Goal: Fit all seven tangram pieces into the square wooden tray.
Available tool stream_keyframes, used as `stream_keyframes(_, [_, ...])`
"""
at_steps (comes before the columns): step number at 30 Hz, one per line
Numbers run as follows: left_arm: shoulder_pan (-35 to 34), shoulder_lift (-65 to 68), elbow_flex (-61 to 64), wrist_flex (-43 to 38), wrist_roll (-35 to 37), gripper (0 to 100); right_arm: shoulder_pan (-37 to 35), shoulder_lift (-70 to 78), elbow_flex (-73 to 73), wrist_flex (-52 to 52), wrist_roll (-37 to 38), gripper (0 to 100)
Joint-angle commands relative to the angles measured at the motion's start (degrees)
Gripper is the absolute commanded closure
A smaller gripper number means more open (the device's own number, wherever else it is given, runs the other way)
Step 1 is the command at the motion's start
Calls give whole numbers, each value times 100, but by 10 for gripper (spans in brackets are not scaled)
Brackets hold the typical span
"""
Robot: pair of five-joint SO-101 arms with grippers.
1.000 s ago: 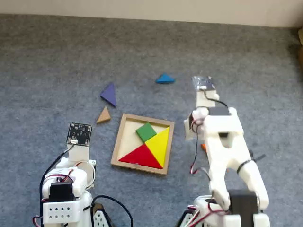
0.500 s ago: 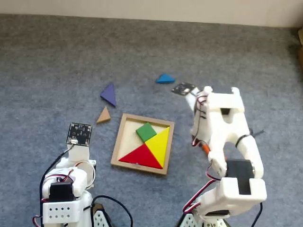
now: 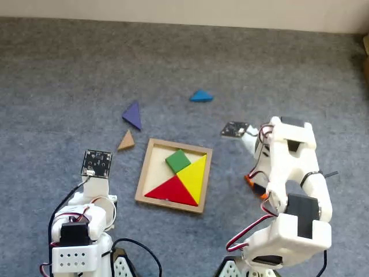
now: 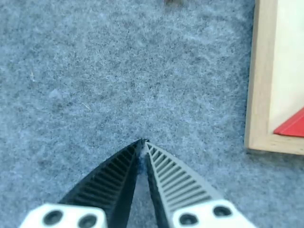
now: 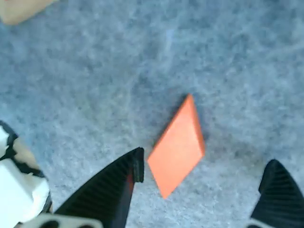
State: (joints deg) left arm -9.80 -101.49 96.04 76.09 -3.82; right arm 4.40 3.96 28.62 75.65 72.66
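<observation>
The square wooden tray [image 3: 145,178] holds a green square [image 3: 178,161], a yellow triangle [image 3: 195,173] and a red triangle [image 3: 172,190]. On the carpet beyond it lie a blue triangle [image 3: 201,96], a purple triangle [image 3: 133,115] and a tan triangle [image 3: 125,140]. An orange parallelogram [image 5: 178,147] lies flat to the tray's right, partly under the right arm [image 3: 288,156]. My right gripper [image 5: 206,173] is open just above it, one finger on each side. My left gripper [image 4: 144,141] is shut and empty over bare carpet beside the tray's near left corner [image 4: 259,95].
Grey carpet covers the whole table. The left arm [image 3: 86,213] sits at the near left, short of the tray. A pale wall edge runs along the far side. Open carpet lies left of the loose triangles.
The right arm has pulled back from the far side toward the near edge and lowered over the orange parallelogram. The left arm and all pieces have stayed put.
</observation>
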Motion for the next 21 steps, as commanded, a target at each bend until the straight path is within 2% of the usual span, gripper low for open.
stream_keyframes(1, [-48,-215,119,44,44,994,40,-75,224,-163,70,630])
stream_keyframes(9, [-48,-215,119,44,44,994,48,-40,585,-321,-149,642])
stream_keyframes(15, [-48,-215,119,44,44,994,40,-22,602,-866,-835,790])
stream_keyframes(21, [-48,-215,119,44,44,994,4,-31,822,-901,-862,841])
